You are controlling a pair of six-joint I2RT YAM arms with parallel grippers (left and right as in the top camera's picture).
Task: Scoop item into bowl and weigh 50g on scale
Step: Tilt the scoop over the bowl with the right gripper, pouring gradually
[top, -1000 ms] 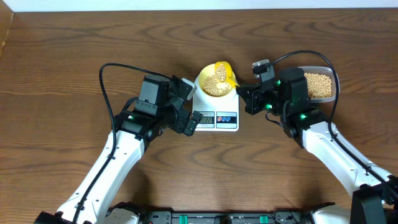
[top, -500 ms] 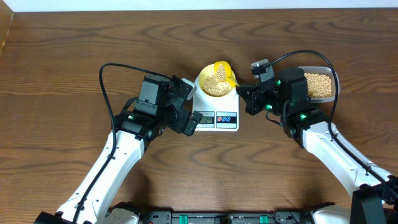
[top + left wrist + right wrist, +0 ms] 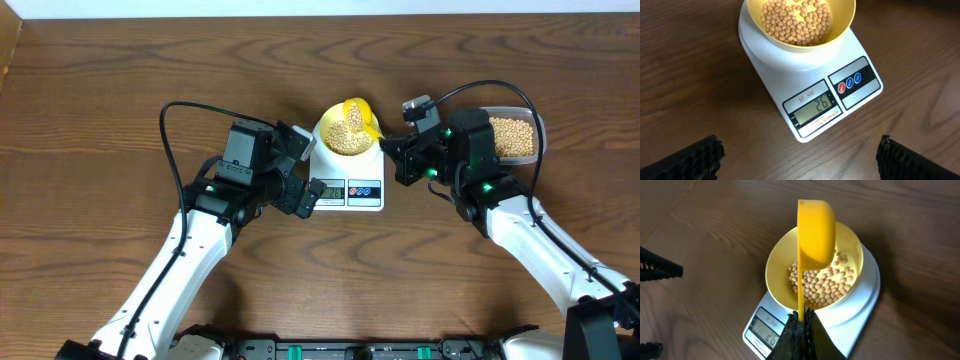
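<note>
Right wrist view: the right gripper (image 3: 802,322) is clenched on the thin handle of the yellow scoop (image 3: 816,230), which is turned on its side above the pale yellow bowl (image 3: 776,265).
Soybeans: a shallow layer of soybeans (image 3: 826,286) lies in the bowl. More sit in the clear plastic tub (image 3: 515,135) behind the right arm.
Scale: the white scale (image 3: 862,312) carries the bowl on its platform. Its display (image 3: 815,106) shows 26, so I judge about half the weight is in.
Left gripper: the left gripper (image 3: 800,162) is spread wide and holds nothing, hovering over the table (image 3: 690,75) just left of the scale.
Risk, overshoot: another full scoop could push the reading past the target, so the last pours should be partial.
Risk, false reading: a scoop edge resting on the bowl rim would make the display read high.
Risk, spill: beans tipped near the rim could bounce out and roll across the table.
Risk, knock: on the swing back to the tub, the scoop could nudge the bowl off centre.
Change since a second ago: in the overhead view nothing has visibly shifted. Arms, scoop, bowl and scale sit as they did.
</note>
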